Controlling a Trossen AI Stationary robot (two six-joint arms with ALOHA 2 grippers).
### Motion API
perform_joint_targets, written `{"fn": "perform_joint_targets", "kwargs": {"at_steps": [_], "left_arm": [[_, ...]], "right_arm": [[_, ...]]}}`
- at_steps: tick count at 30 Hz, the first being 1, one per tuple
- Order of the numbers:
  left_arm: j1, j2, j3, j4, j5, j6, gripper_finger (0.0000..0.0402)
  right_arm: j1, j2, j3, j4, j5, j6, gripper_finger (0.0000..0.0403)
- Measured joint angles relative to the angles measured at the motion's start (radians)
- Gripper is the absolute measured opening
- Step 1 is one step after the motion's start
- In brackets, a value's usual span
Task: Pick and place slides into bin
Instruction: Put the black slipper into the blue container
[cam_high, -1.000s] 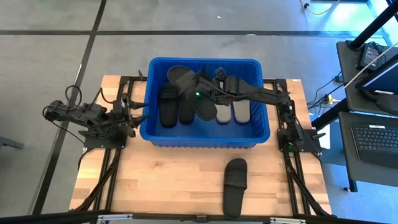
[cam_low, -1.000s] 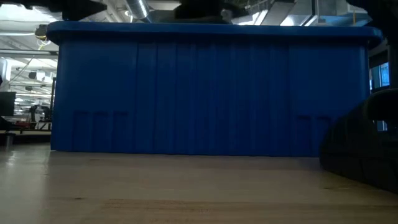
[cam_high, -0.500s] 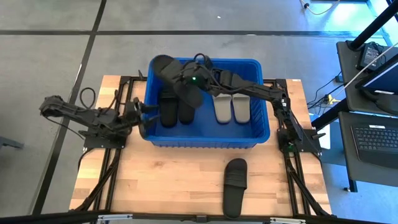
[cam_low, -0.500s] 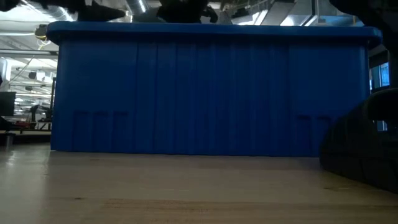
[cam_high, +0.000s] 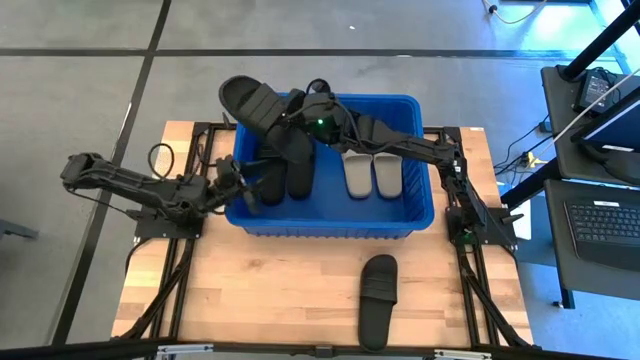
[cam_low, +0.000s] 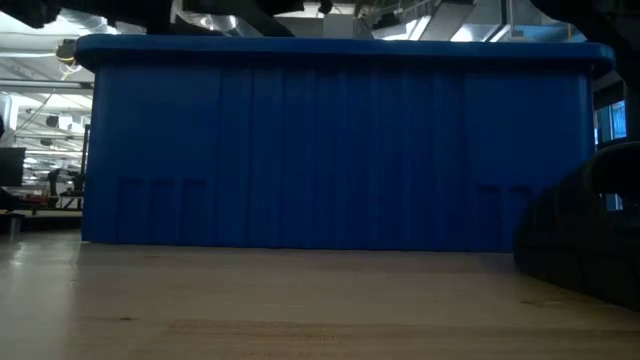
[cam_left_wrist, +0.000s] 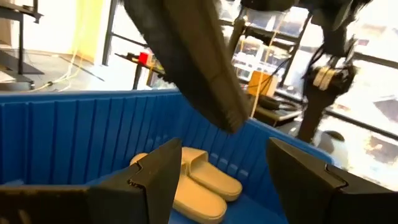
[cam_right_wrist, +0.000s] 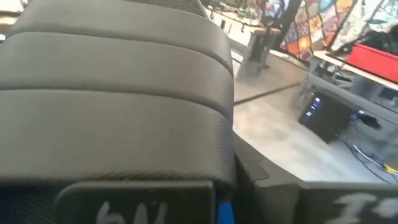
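A black slide (cam_high: 252, 101) hangs above the far left corner of the blue bin (cam_high: 415, 215), clamped in the right gripper (cam_high: 300, 118), while two black and two grey slides lie inside, one black slide (cam_high: 377, 298) rests on the table (cam_high: 280, 300), and the left gripper (cam_high: 238, 185), jaws part open, sits at the bin's left wall.

- The bin (cam_high: 330, 222) looks like smooth blue plastic, kinda semi-glossy, with ribbed walls and a rolled rim.
- The surface (cam_high: 280, 295) is pale wood, butcher-block style strips, matt finish.
- Black slide (cam_high: 378, 297) on the wood reads as matt, rubbery foam.
- The lifted black slide (cam_right_wrist: 118, 93) has a fine pebbled texture on the strap.
- The two light slides (cam_left_wrist: 199, 186) look smooth, soft and matt.
- The floor (cam_high: 80, 90) is dull grey concrete.
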Motion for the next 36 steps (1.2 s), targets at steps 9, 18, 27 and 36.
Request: {"fn": "perform_joint_targets", "kwargs": {"at_steps": [9,18,27,36], "left_arm": [[0.048,0.140,0.066,0.092,-0.005,0.080,0.0227],[0.078,0.253,0.224,0.069,-0.034,0.184,0.0227],[0.077,0.303,0.250,0.060,-0.003,0.176,0.0227],[0.076,0.304,0.250,0.069,-0.008,0.150,0.0227]], "right_arm": [[0.003,0.003,0.000,0.089,-0.030,-0.030,0.0012],[0.004,0.004,0.000,0.110,-0.032,-0.039,0.0012],[0.010,0.006,0.000,0.093,-0.034,-0.076,0.0012],[0.022,0.006,0.000,0.086,-0.033,-0.109,0.0012]]}}
